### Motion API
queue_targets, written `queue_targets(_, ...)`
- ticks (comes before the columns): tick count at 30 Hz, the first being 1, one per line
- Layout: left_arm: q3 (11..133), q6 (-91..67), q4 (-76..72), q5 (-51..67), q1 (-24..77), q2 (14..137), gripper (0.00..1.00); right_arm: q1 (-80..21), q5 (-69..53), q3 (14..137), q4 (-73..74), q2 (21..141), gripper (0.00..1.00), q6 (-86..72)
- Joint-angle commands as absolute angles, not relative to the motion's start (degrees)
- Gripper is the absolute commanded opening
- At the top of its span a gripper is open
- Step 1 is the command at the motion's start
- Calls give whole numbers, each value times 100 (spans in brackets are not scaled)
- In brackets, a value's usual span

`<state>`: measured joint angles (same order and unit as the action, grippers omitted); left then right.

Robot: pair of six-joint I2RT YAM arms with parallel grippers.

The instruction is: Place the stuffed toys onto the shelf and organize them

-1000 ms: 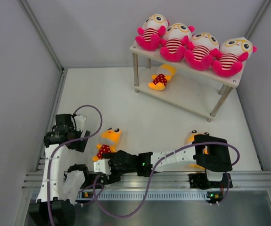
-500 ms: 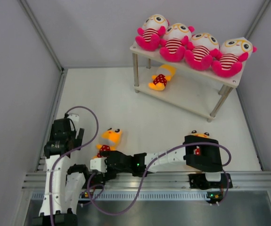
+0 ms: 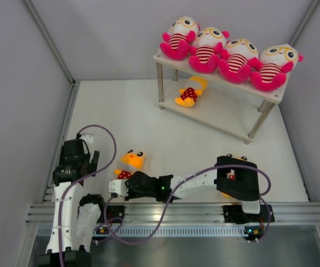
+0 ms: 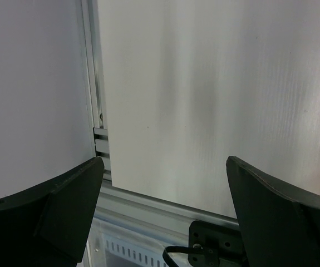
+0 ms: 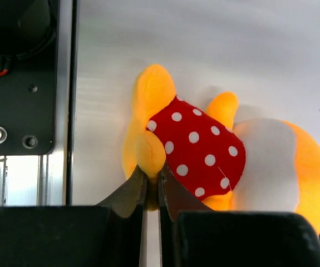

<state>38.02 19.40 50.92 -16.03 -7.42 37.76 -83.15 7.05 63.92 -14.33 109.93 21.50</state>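
Near the front rail (image 3: 193, 212), your right gripper (image 5: 153, 186) is clamped on a limb of a yellow toy (image 5: 204, 144) lying on the table (image 3: 165, 133). Your left gripper (image 4: 165, 183) is spread wide over the table by the left wall (image 4: 32, 83). Far right, the shelf (image 3: 226, 111) carries four pink toys (image 3: 237, 60) up top and another yellow toy (image 3: 188, 93) below.

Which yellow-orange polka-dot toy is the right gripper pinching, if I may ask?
The yellow-orange toy beside the left arm: the right gripper pinches its limb. Another lies on the shelf's lower board; the third hides under the right arm.
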Motion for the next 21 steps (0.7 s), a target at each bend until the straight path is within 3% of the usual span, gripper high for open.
queue_targets(1,3814,1872,4781,-1582,-721,3805,98,-8244,456,6548,-1240,10417,0,2381)
queue_targets(5,3832,1872,4764,-1512,-729,3788,98,-7920,519,6031,-1012,9214,0,2619)
queue_targets(14,3779,1837,4562,-1336,-729,3630,97,-5293,-508,4878,167,6515,0,3726)
queue_targets(17,3762,1863,4518,-1248,-738,3647,97,-4231,-659,4764,158,6425,0,4121)
queue_targets(21,3744,1881,4509,-1239,-721,3639,97,-3727,-606,4851,272,6670,0,4981)
